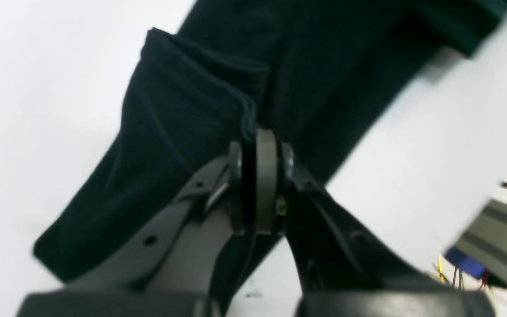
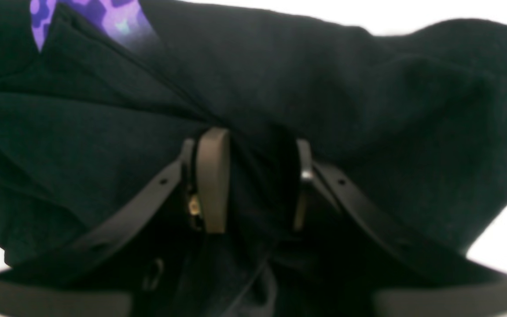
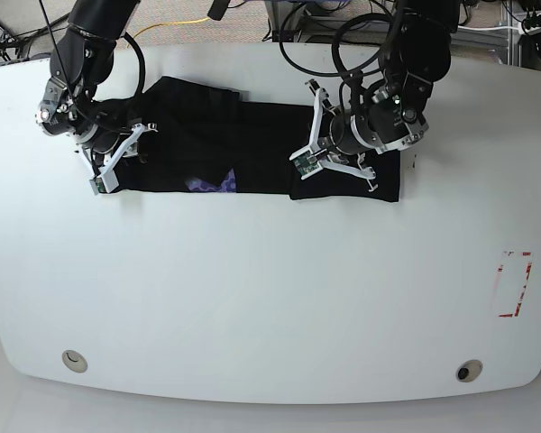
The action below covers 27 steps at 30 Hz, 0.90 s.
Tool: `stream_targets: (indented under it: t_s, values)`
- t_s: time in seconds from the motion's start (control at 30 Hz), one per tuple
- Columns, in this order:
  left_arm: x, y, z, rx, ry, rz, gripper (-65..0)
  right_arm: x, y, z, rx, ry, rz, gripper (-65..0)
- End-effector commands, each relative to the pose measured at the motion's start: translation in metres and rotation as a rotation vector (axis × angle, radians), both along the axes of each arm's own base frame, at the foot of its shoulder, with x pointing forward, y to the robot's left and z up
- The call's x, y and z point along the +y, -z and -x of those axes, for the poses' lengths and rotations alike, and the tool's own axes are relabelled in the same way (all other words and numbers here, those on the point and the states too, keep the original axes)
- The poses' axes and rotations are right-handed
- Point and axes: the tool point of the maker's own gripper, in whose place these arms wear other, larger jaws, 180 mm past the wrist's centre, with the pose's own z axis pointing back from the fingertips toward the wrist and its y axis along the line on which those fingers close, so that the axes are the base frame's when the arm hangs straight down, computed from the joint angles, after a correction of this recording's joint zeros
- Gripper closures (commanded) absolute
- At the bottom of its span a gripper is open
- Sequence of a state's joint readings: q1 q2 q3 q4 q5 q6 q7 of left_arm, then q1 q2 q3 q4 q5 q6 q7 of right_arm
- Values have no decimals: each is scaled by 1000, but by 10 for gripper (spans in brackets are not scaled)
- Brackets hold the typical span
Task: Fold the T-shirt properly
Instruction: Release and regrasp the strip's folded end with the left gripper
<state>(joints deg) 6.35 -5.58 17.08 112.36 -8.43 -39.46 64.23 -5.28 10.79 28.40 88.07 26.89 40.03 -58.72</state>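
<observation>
The T-shirt (image 3: 252, 149) is stretched as a band across the far half of the table (image 3: 270, 298). Its folded hem is pinched by the closed left pincer (image 1: 260, 145); bunched cloth is gripped by the right pincer (image 2: 249, 176). The left pincer's end should be laid down, with the right pincer kept still.

Table (image 3: 252, 298): white, rounded corners, fills most of the base view.
Round fitting (image 3: 73, 361): set in the table surface at 7 o'clock, near the front edge.
Dark fitting (image 3: 469, 371): small and round, at 5 o'clock, near the front edge.
Red marking (image 3: 512, 285): rectangular outline on the table at 3 o'clock, close to the side edge; detail too small to read.
Cables (image 3: 176, 29): yellow and dark leads on the floor beyond the table's far edge, at 12 o'clock.
</observation>
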Motion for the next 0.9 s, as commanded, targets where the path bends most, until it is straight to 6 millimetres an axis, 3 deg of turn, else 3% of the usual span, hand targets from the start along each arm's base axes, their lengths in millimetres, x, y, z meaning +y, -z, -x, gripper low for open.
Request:
stream_targets:
  t_s: [0.0,0.2,0.6,0.87]
  values:
    - [-5,-8,2,-24,17,26,0,-5,-9,-8,-30,-1,19,-197]
    - [11,6,15,14,25,-23,0,-5,-9,-8,-30,-1,19,-197]
    - [12,9,20,11,74,-60,-1,1,-8,-9,-33,0,3,-197]
    - [7,7,21,15,80,-36,-347,2,-7,-7,-28,1,0,-197]
